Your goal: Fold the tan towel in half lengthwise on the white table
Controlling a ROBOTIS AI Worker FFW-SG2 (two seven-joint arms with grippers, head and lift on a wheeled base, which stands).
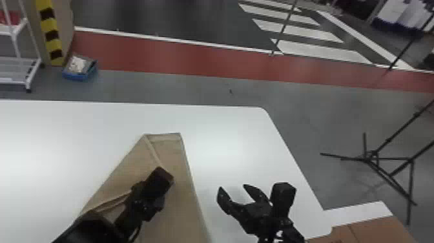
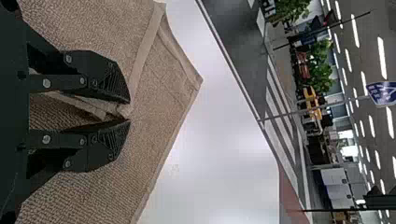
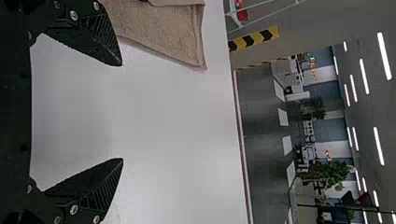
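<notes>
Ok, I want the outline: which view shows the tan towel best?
The head view: it takes in the most of the towel, though the left arm covers part. The left wrist view shows its weave and hems close up; the right wrist view, one corner.

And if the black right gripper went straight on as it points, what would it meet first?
Likely the flat white tabletop, the tan cloth towel lying to one side, but depth is unclear.

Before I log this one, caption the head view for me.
Left gripper at the tan towel on the white table; right gripper to its right, jaws open.
</notes>
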